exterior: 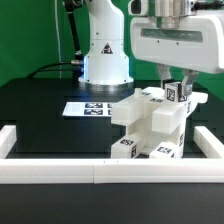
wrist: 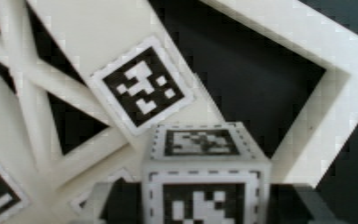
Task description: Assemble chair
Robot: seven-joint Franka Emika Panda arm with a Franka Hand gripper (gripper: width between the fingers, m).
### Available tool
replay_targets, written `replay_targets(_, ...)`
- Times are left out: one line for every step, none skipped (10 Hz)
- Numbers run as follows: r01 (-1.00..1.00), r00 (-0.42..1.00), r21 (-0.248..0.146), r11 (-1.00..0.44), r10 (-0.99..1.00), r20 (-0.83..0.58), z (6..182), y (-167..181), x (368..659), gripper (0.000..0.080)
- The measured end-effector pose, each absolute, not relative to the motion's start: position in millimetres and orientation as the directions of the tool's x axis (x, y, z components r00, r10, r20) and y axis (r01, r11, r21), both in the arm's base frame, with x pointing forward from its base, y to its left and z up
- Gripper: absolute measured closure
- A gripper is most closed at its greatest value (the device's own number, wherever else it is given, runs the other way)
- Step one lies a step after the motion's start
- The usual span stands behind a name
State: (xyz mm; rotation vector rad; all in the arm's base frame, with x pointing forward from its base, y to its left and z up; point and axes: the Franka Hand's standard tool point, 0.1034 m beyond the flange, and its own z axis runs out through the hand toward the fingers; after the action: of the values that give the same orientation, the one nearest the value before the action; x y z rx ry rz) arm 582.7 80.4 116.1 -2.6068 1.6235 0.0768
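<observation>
The white blocky chair (exterior: 148, 125) stands partly built on the black table, with marker tags on its faces. Just above its upper corner on the exterior view's right hangs my gripper (exterior: 180, 88), shut on a small white tagged post (exterior: 181, 94). In the wrist view the post (wrist: 201, 160) fills the space between my two dark fingers (wrist: 123, 198), a tag on its top and another on its front. Behind it lie the chair's white slanted bars and a large tilted tag (wrist: 144, 85). The post's lower end is hidden.
The marker board (exterior: 86, 108) lies flat behind the chair, in front of the arm's white base (exterior: 105, 55). A low white border rail (exterior: 60, 170) runs along the front, with side pieces at the left (exterior: 8, 140) and right (exterior: 205, 150).
</observation>
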Motion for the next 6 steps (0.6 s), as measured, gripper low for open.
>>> replay_targets(-0.930, 0.368, -0.027, -0.367, -0.926, -0.083, 116.2, 80.9, 582.7, 0.0512)
replay_targets(-0.947, 0.322, -0.023, -0.321, -0.943, -0.086, 116.2, 81.4, 582.7, 0.0512)
replay_targets(-0.969, 0.248, -0.018, -0.248, -0.965, -0.090, 116.3, 82.4, 582.7, 0.0511)
replay_targets(-0.975, 0.223, -0.016, -0.222, -0.971, -0.091, 116.3, 82.9, 582.7, 0.0511)
replay_targets(-0.972, 0.233, -0.017, -0.232, -0.968, -0.090, 116.3, 82.9, 582.7, 0.0511)
replay_targets(-0.969, 0.246, -0.018, -0.245, -0.965, -0.090, 116.2, 82.9, 582.6, 0.0511)
